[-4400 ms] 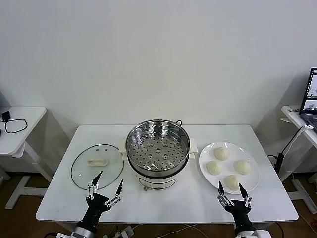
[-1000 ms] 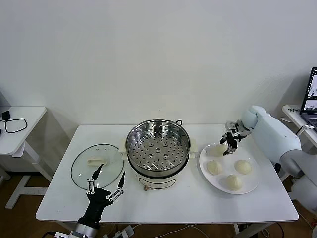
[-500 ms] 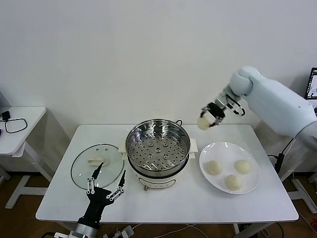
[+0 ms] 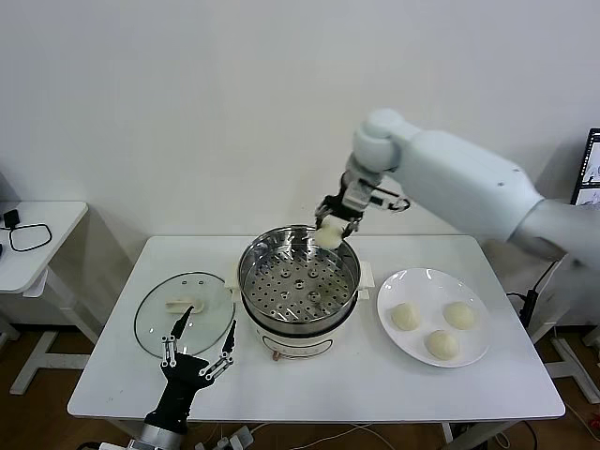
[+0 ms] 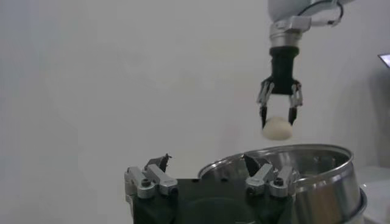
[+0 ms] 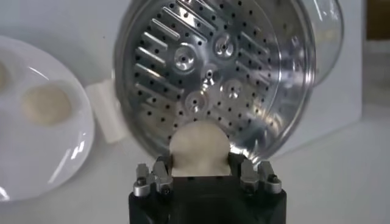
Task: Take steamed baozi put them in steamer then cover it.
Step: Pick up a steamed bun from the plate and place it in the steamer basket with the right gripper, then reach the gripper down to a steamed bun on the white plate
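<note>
My right gripper (image 4: 330, 229) is shut on one cream-white baozi (image 4: 327, 235) and holds it above the back right rim of the steel steamer (image 4: 298, 281). In the right wrist view the baozi (image 6: 199, 147) sits between the fingers, over the perforated tray (image 6: 213, 67). Three baozi (image 4: 405, 317) lie on the white plate (image 4: 434, 281) at the right. The glass cover (image 4: 184, 314) with its cream handle lies flat on the table left of the steamer. My left gripper (image 4: 198, 360) is open and empty, high over the table's front left, near the cover's front edge.
The white table (image 4: 319, 384) carries the steamer in the middle, the cover at the left and the plate at the right. A small white side table (image 4: 37, 234) with a black cable stands at the far left. A laptop (image 4: 591, 173) is at the far right.
My right gripper took a baozi from the plate, lifted it and carried it left to above the steamer's back rim. The left arm has barely moved.
</note>
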You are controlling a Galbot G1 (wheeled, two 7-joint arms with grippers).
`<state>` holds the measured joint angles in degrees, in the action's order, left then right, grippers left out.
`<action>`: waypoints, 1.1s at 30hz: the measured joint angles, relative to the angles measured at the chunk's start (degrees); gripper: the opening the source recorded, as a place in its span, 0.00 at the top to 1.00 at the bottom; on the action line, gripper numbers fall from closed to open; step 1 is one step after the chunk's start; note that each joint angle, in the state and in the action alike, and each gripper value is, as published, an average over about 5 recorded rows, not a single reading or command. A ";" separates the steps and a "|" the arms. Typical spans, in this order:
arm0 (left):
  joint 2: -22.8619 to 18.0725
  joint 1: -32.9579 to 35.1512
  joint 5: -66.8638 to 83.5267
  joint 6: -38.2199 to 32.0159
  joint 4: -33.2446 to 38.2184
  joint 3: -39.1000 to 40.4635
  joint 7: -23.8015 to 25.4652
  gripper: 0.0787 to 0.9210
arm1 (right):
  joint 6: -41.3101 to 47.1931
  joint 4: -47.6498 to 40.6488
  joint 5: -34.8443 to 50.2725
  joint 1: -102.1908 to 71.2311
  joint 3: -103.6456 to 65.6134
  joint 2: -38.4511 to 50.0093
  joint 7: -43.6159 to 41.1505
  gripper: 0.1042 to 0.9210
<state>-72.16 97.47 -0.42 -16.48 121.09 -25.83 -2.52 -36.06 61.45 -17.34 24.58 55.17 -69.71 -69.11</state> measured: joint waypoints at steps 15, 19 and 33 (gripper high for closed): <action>0.17 0.31 0.48 -0.09 0.51 -0.76 -0.42 0.12 | -3.34 -9.32 -10.21 -6.68 -2.74 -9.12 2.82 0.34; 0.07 0.37 0.50 -0.12 0.65 -0.84 -0.47 0.12 | -3.69 -10.62 -11.62 -7.56 -3.33 -10.08 3.41 0.27; -0.03 0.65 0.72 -0.13 1.07 -1.44 -0.56 0.12 | 4.34 -4.92 -0.52 -3.30 -2.51 -4.04 -0.90 0.12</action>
<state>-72.19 98.12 0.30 -16.61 122.15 -27.27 -3.08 -31.72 56.54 -17.86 21.28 52.66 -73.74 -70.02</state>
